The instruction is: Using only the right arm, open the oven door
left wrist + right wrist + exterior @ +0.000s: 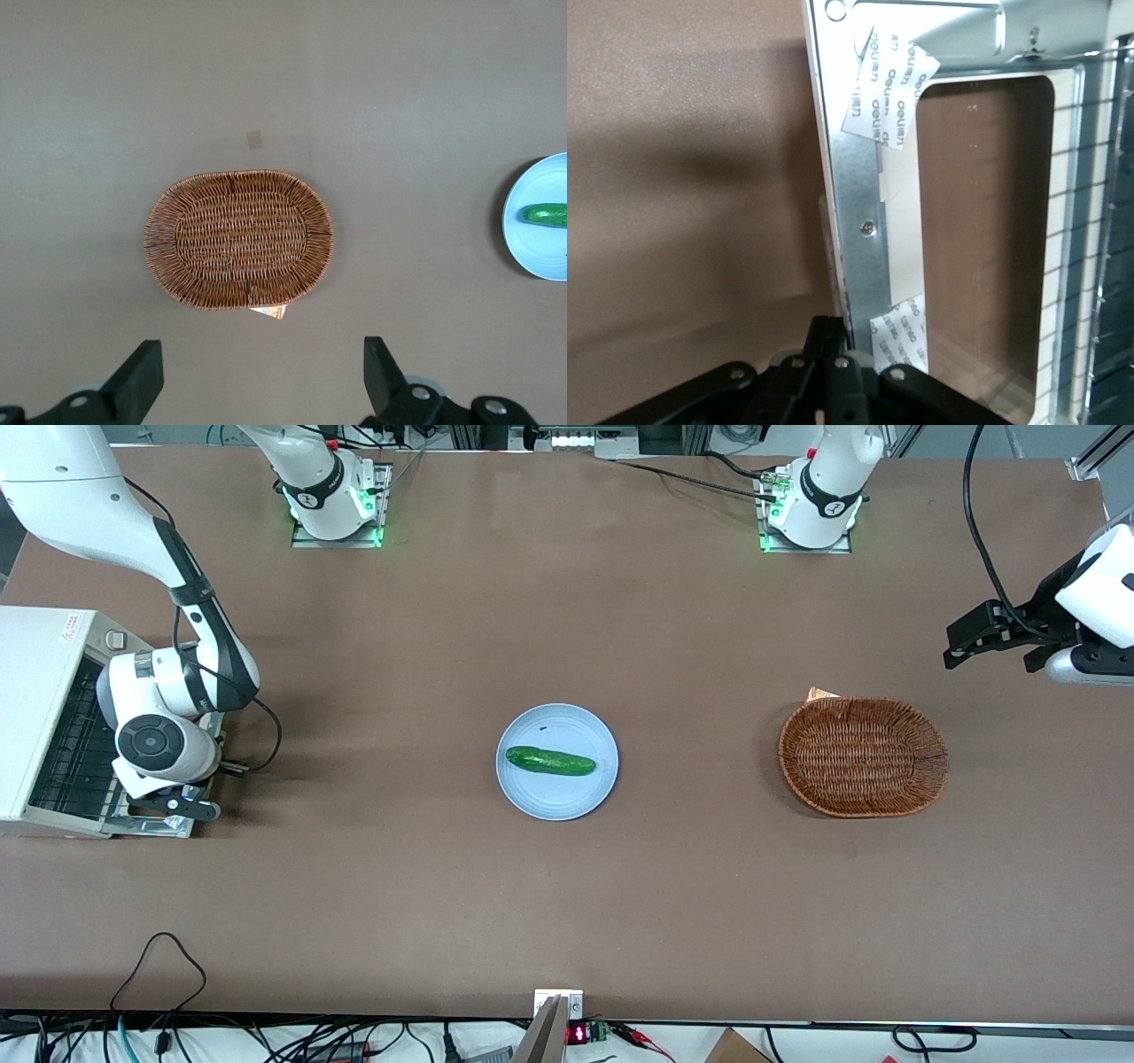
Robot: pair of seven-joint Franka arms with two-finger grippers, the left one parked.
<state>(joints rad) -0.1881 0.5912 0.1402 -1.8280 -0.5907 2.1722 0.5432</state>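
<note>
Oven door partly open, still tilted above the counter, right arm's gripper at its edge, jaws' state unclear

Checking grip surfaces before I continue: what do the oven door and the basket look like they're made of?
Oven door: brushed silver metal frame, judging by its dull sheen and a screw, around a tinted glass window. It is only partly lowered, with the claw at its outer edge. Basket: woven brown wicker or rattan, matte, with visible strands.

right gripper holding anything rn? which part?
Cannot be told. The gripper sits at the outer edge of the partly lowered oven door, where the handle would be, but the contact itself isn't visible.
</note>
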